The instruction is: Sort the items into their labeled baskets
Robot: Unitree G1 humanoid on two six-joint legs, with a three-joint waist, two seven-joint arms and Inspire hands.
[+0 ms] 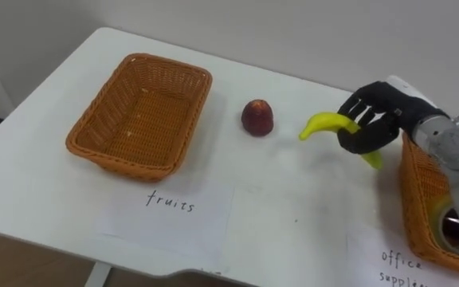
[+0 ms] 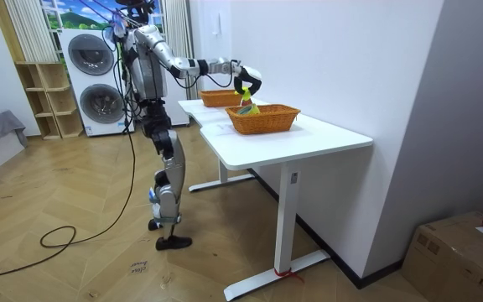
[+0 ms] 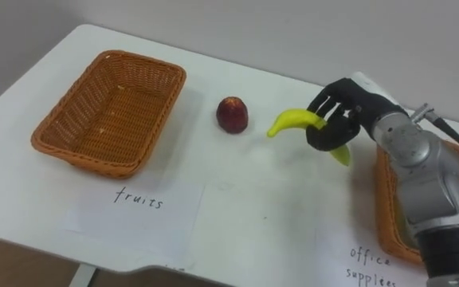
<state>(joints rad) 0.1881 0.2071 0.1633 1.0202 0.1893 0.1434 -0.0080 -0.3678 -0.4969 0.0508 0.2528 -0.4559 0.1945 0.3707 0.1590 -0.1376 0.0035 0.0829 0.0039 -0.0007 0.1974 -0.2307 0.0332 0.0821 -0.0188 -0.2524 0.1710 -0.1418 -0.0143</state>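
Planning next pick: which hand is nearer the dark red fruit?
Right: right hand, curled round the yellow banana, is right of the dark red fruit, apart; left hand can't be placed.

Two wicker baskets (image 1: 126,163) (image 1: 417,199), one banana (image 1: 325,123), one red fruit (image 1: 256,117), two paper labels (image 1: 170,214) (image 1: 393,267)

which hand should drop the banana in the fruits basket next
Right: the right hand is curled round the banana above the table near the apple; the fruits basket lies further left.

Left paper sheet (image 1: 170,217) "fruits", right paper sheet (image 1: 373,257) "office supplies"
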